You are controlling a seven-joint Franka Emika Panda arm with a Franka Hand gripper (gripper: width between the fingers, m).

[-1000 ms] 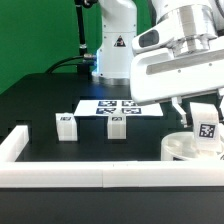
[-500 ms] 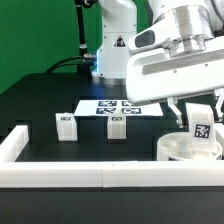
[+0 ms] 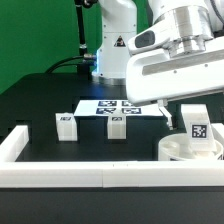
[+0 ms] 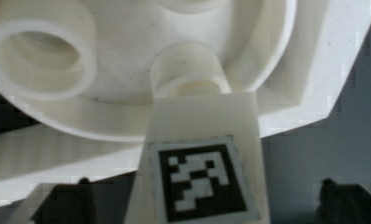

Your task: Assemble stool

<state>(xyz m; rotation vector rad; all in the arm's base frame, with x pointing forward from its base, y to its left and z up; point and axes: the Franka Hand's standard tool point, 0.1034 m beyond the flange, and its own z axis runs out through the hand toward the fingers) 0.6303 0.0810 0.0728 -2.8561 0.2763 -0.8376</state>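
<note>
Black tabletop (image 3: 40, 108), green backdrop (image 3: 30, 30) behind. The gripper (image 4: 208, 198) hangs with jaws spread wide, clear of the upright leg (image 3: 198, 128) planted in the round seat (image 3: 172, 150) by the front rail (image 3: 90, 177), at the exterior view's right. A spare leg (image 3: 66, 125) and a second spare leg (image 3: 117, 126) stand near the marker board (image 3: 108, 105).
</note>
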